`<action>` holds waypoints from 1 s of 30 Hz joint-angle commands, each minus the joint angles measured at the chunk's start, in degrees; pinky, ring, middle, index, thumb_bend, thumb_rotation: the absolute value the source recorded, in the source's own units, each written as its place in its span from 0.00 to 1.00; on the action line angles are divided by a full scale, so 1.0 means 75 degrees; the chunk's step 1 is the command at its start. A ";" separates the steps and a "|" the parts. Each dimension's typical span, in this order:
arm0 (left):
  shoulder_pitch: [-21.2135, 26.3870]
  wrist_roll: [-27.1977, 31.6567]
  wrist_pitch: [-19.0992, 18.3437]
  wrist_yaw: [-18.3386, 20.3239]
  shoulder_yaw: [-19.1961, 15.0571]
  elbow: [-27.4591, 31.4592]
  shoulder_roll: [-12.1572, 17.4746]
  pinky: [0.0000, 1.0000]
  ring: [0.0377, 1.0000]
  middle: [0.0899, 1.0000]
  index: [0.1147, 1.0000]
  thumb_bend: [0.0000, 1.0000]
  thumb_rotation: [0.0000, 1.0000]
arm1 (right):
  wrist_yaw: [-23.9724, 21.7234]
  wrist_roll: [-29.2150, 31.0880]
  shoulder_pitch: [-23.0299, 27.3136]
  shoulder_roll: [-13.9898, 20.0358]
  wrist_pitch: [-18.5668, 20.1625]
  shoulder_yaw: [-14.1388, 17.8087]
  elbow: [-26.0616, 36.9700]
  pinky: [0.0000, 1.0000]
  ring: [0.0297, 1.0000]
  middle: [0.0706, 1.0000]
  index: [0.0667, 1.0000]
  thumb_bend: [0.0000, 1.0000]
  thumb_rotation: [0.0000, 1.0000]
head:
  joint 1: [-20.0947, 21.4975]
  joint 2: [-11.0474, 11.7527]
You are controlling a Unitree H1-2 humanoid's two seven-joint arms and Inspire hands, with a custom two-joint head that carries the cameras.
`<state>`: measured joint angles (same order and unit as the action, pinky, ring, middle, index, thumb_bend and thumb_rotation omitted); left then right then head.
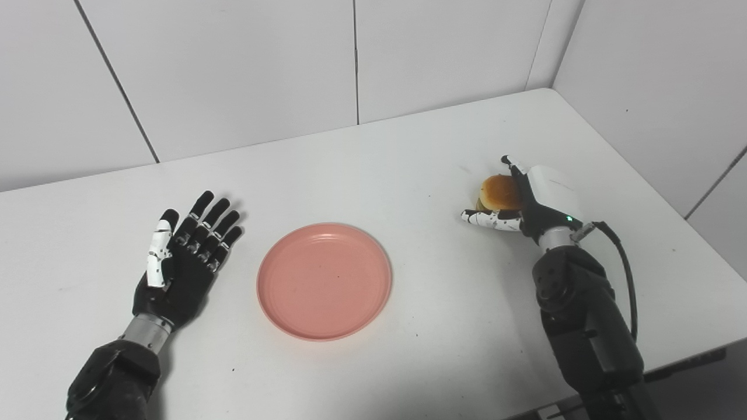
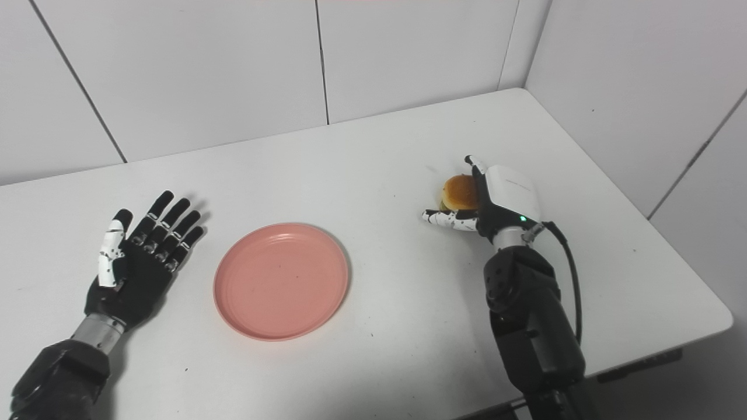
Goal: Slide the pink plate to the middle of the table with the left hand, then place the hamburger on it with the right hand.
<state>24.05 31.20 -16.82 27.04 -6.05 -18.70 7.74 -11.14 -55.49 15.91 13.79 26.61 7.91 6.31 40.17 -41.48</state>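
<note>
Resting between the right hand's [image 1: 540, 201] fingers [image 1: 489, 219], the hamburger [image 1: 499, 193].

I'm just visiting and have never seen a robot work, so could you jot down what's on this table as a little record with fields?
table: white table, set in a corner of white wall panels
pink plate: pink plate lies flat near the middle, nothing on it
hamburger: hamburger at the right side, away from the plate
left robot hand: left robot hand open, fingers spread, beside the plate and not touching it
right robot hand: right robot hand around the hamburger; whether it is lifted cannot be told
task stage: plate placed, hamburger not yet on it
</note>
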 commanded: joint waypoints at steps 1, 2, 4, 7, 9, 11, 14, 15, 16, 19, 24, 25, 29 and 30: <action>-0.0397 -0.0223 -0.0629 -0.0328 0.0060 -0.0280 0.0113 1.00 0.96 0.96 0.95 0.42 1.00 | 0.0393 -0.0015 0.0272 0.0002 0.0038 0.0153 0.0095 0.65 0.80 0.86 0.85 0.93 0.46 | 0.0009 -0.0009; -0.0399 -0.0215 -0.0630 -0.0314 0.0062 -0.0279 0.0114 1.00 0.96 0.96 0.96 0.41 1.00 | 0.0541 -0.0011 0.0258 0.0026 0.0034 0.0125 0.0095 0.64 0.77 0.83 0.82 0.90 0.42 | -0.0004 -0.0022; -0.0401 -0.0206 -0.0645 -0.0308 0.0064 -0.0265 0.0114 1.00 0.96 0.96 0.96 0.41 1.00 | 0.0902 0.0197 0.0219 0.0076 -0.0065 0.0129 0.0071 0.62 0.73 0.78 0.78 0.86 0.37 | -0.0004 -0.0022; -0.0407 -0.0225 -0.0664 -0.0342 0.0070 -0.0234 0.0111 1.00 0.96 0.96 0.96 0.42 1.00 | 0.1480 0.0585 0.0147 0.0155 -0.0325 0.0161 -0.0018 0.41 0.49 0.54 0.58 0.77 0.21 | -0.0004 -0.0022; -0.0408 -0.0219 -0.0655 -0.0324 0.0071 -0.0235 0.0112 1.00 0.96 0.96 0.96 0.41 1.00 | 0.1776 0.0745 0.0124 0.0208 -0.0382 0.0127 -0.0093 0.37 0.45 0.49 0.49 0.60 0.16 | -0.0004 -0.0022; -0.0402 -0.0197 -0.0654 -0.0306 0.0061 -0.0253 0.0108 1.00 0.96 0.97 0.96 0.41 1.00 | 0.2008 0.0916 0.0113 0.0242 -0.0428 0.0091 -0.0131 0.34 0.42 0.47 0.46 0.54 0.14 | -0.0004 -0.0022; -0.0415 -0.0211 -0.0679 -0.0344 0.0063 -0.0214 0.0102 1.00 0.96 0.96 0.96 0.41 1.00 | 0.2243 0.1110 0.0115 0.0272 -0.0414 0.0036 -0.0140 0.27 0.35 0.42 0.45 0.52 0.13 | -0.0008 -0.0034; -0.0414 -0.0215 -0.0681 -0.0340 0.0067 -0.0214 0.0106 1.00 0.96 0.96 0.96 0.41 1.00 | 0.2292 0.1143 0.0120 0.0287 -0.0388 0.0009 -0.0133 0.27 0.35 0.42 0.45 0.52 0.13 | -0.0008 -0.0034; -0.0412 -0.0222 -0.0684 -0.0353 0.0067 -0.0214 0.0105 1.00 0.96 0.96 0.96 0.41 1.00 | 0.2340 0.1173 0.0126 0.0301 -0.0368 -0.0012 -0.0130 0.27 0.36 0.41 0.45 0.51 0.13 | -0.0008 -0.0034; -0.0409 -0.0242 -0.0662 -0.0361 0.0078 -0.0221 0.0106 1.00 0.96 0.96 0.96 0.41 1.00 | 0.2459 0.1295 0.0131 0.0339 -0.0337 -0.0059 -0.0104 0.27 0.35 0.41 0.45 0.51 0.13 | -0.0008 -0.0034; -0.0400 -0.0236 -0.0640 -0.0340 0.0085 -0.0243 0.0111 1.00 0.96 0.96 0.96 0.42 1.00 | 0.2501 0.1377 0.0133 0.0397 -0.0243 -0.0133 -0.0028 0.28 0.36 0.41 0.45 0.51 0.13 | -0.0008 -0.0034; -0.0398 -0.0239 -0.0644 -0.0344 0.0085 -0.0246 0.0113 1.00 0.96 0.96 0.95 0.42 1.00 | 0.2499 0.1388 0.0134 0.0406 -0.0223 -0.0144 -0.0007 0.28 0.36 0.41 0.45 0.51 0.13 | -0.0008 -0.0034; -0.0398 -0.0227 -0.0660 -0.0354 0.0079 -0.0246 0.0101 1.00 0.96 0.96 0.96 0.42 1.00 | 0.2437 0.1369 0.0149 0.0481 -0.0157 -0.0193 0.0167 0.28 0.36 0.41 0.45 0.51 0.13 | -0.0029 -0.0047; -0.0398 -0.0221 -0.0660 -0.0350 0.0078 -0.0249 0.0098 1.00 0.96 0.96 0.96 0.42 1.00 | 0.2436 0.1381 0.0150 0.0497 -0.0176 -0.0200 0.0246 0.28 0.37 0.42 0.45 0.51 0.13 | -0.0029 -0.0047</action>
<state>23.95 31.20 -16.94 26.85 -6.00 -18.48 7.73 5.76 -44.85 15.80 15.91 25.87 6.23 5.26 39.90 -41.84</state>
